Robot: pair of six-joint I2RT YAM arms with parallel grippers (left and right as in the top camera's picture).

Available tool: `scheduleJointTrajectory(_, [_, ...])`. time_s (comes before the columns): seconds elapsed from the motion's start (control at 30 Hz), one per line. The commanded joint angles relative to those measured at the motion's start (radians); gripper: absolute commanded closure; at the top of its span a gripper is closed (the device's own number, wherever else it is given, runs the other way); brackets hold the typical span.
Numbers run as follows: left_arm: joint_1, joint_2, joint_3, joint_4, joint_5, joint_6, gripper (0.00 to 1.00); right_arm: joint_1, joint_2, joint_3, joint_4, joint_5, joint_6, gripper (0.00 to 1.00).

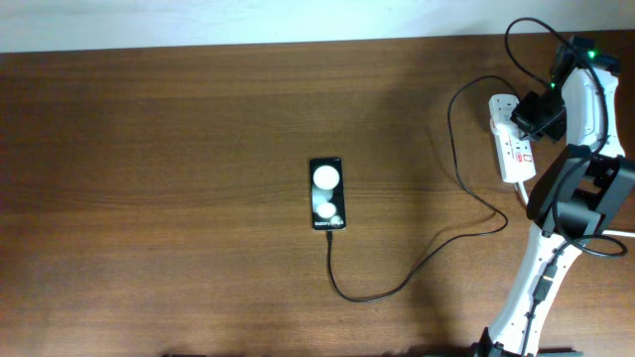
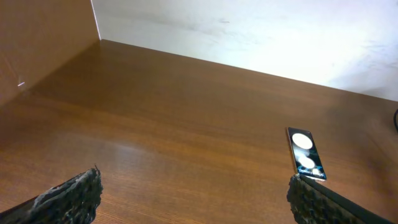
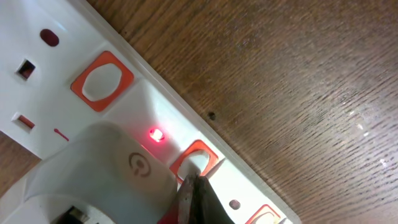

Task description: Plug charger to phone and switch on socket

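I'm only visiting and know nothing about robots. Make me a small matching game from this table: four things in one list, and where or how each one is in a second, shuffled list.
Things
1. phone
2. power strip
3. charger cable
4. left gripper

Descriptions
A. wide open, holding nothing
B. lies flat in the middle of the table
C. at the table's right end, with a red light glowing
D. curves from the phone's end toward the power strip

Pairs: 1-B, 2-C, 3-D, 4-A
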Motion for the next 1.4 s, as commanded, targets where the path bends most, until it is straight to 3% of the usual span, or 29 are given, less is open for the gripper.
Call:
scheduleJointTrajectory(0.0, [0.004, -0.013, -0.004, -0.001, -0.006, -0.013, 0.01, 0.016, -0.017, 0.07, -0.031, -0.066, 0.013, 0.96])
scheduleJointTrajectory(0.1, [0.004, -0.013, -0.004, -0.001, -0.006, -0.013, 0.01, -0.029, -0.021, 0.155, -0.073, -0.066, 0.013, 0.96])
scheduleJointTrajectory(0.27, [0.004, -0.013, -0.004, -0.001, -0.006, -0.013, 0.01, -0.035, 0.007, 0.137, -0.069, -0.057, 0.013, 0.96])
scheduleJointTrajectory(0.6, [0.004, -0.013, -0.004, -0.001, -0.006, -0.013, 0.01, 0.037, 0.012, -0.119, 0.077, -0.055, 0.012, 0.96])
scheduleJointTrajectory(0.77, [0.004, -0.013, -0.004, -0.001, -0.003, -0.013, 0.01, 0.003, -0.066, -0.026, -0.082, -0.046, 0.009, 0.96])
scheduleJointTrajectory(0.93, [0.004, -0.013, -0.004, -0.001, -0.004, -0.013, 0.01, -0.045, -0.436, 0.045, -0.159, 0.034, 0.04, 0.96])
scheduleJointTrajectory(1.03, [0.004, -0.013, -0.004, -0.001, -0.004, -0.013, 0.01, -0.048, -0.7, 0.045, -0.142, -0.077, 0.05, 0.96])
scheduleJointTrajectory(1.13, [0.011, -0.013, -0.004, -0.001, -0.005, -0.013, 0.01, -0.048, -1.061, 0.045, 0.075, -0.361, 0.051, 0.96])
scheduleJointTrajectory(1.2, [0.054, -0.013, -0.004, -0.005, -0.008, -0.013, 0.01, -0.048, -1.203, 0.045, 0.215, -0.469, 0.05, 0.96])
scheduleJointTrajectory(1.27, [0.133, -0.013, -0.004, -0.008, -0.007, -0.013, 0.01, -0.048, -1.313, 0.045, 0.329, -0.527, 0.05, 0.93])
scheduleJointTrajectory(1.37, [0.248, -0.013, -0.004, -0.017, -0.007, -0.013, 0.01, 0.016, -1.394, 0.045, 0.325, -0.526, 0.045, 0.91])
